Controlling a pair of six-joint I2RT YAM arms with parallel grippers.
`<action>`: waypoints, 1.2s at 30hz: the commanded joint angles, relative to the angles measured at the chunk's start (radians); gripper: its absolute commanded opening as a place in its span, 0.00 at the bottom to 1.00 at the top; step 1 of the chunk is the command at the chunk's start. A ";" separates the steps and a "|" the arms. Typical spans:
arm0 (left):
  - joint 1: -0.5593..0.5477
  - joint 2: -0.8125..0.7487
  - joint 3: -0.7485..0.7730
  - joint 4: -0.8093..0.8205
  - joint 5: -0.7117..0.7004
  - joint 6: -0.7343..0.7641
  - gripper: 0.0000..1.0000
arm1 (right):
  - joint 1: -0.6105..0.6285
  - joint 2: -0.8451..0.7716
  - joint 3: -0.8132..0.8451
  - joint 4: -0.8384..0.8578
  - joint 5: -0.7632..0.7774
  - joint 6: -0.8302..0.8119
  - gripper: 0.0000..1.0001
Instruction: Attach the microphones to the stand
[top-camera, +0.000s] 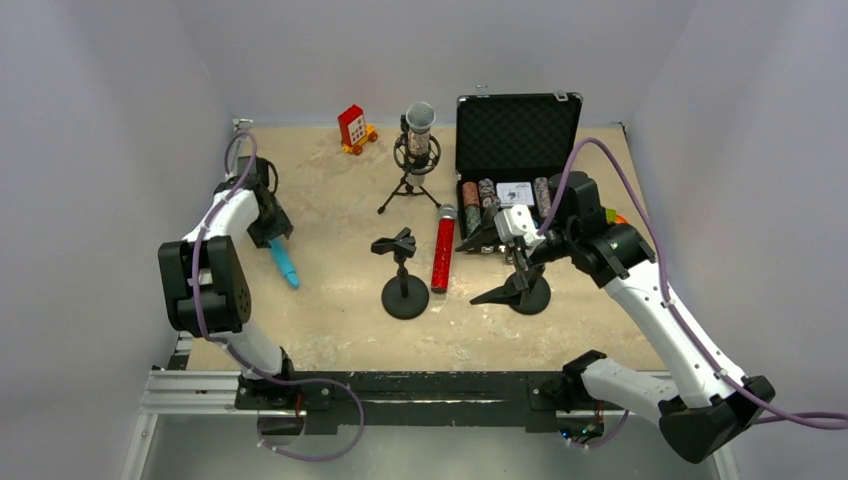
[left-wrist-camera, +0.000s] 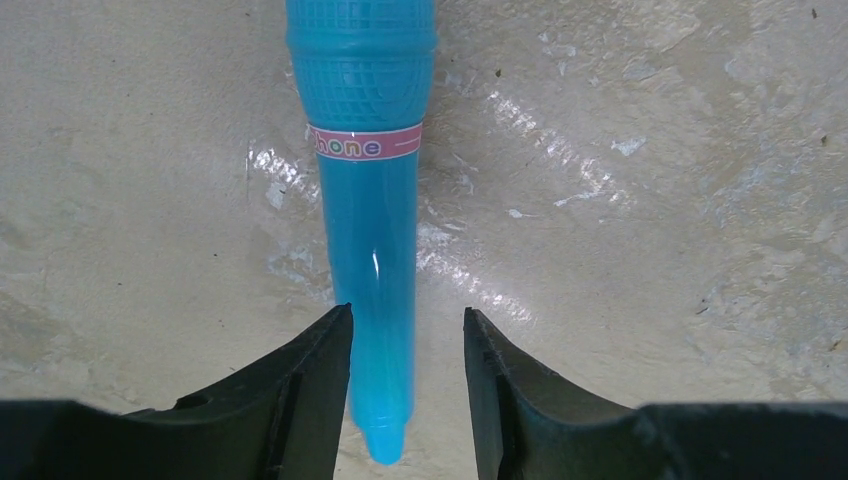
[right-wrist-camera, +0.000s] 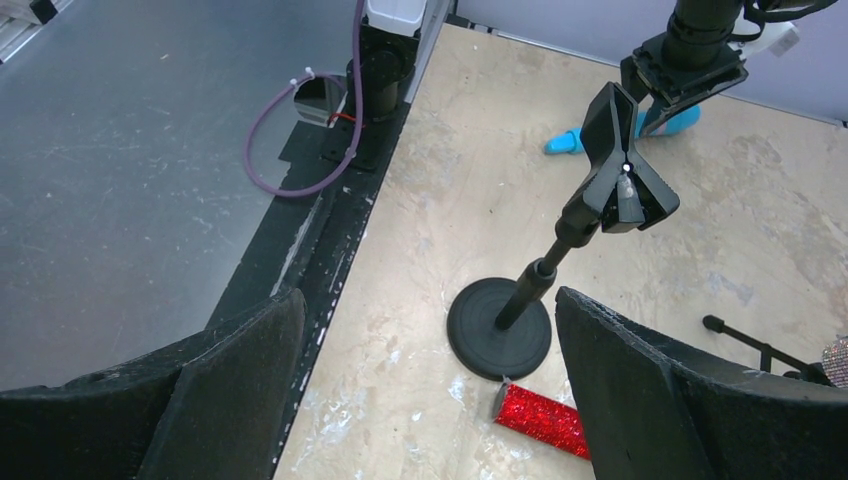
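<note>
The light-blue microphone lies flat on the table at the left. My left gripper is open and low over its handle; in the left wrist view the handle lies between the fingers, closer to the left finger. The silver-glitter microphone sits upright in a tripod stand at the back. The red-glitter microphone lies flat beside a round-base stand with an empty clip. My right gripper is wide open and empty, facing that stand.
A second round-base stand is right under my right gripper. An open black case with poker chips stands at the back right. A red toy sits at the back. In the right wrist view the table's near edge and black rail are at the left.
</note>
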 joint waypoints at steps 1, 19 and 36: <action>0.025 0.019 0.048 -0.017 0.022 -0.012 0.50 | -0.011 -0.013 -0.001 0.025 -0.040 0.007 0.99; 0.035 0.141 0.087 -0.116 0.028 -0.048 0.57 | -0.035 -0.023 -0.003 0.027 -0.077 0.008 0.99; 0.034 0.163 0.116 -0.145 0.061 -0.012 0.60 | -0.073 -0.046 0.065 -0.048 -0.108 -0.014 0.99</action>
